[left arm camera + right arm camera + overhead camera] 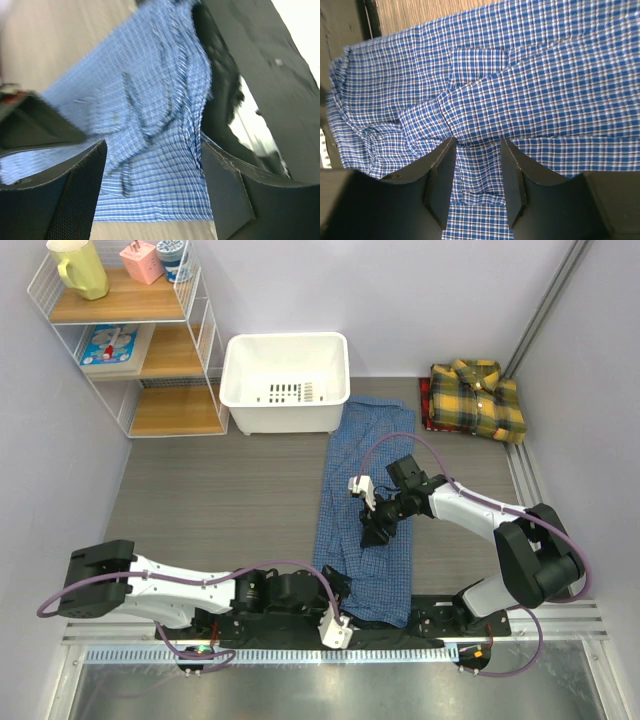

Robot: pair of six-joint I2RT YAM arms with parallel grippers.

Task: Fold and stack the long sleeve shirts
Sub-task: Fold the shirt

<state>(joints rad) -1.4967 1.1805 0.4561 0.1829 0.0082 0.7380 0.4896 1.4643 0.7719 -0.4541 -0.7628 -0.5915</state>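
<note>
The blue fine-check shirt (372, 490) lies spread lengthwise on the table, from the white basin down to the near edge. The yellow-and-dark plaid shirt (478, 398) lies folded at the back right. My left gripper (336, 588) is open at the shirt's near left corner. In the left wrist view the gripper (152, 147) has the blue cloth (150, 100) lying between its fingers. My right gripper (378, 528) is closing, pointing down onto the shirt's middle. In the right wrist view the gripper (477, 142) straddles flat cloth (530, 75) beside a folded sleeve.
A white plastic basin (287, 380) stands at the back, touching the blue shirt's far end. A wire shelf (130, 335) with a yellow jug and small items stands at the back left. A metal rail (330, 652) runs along the near edge.
</note>
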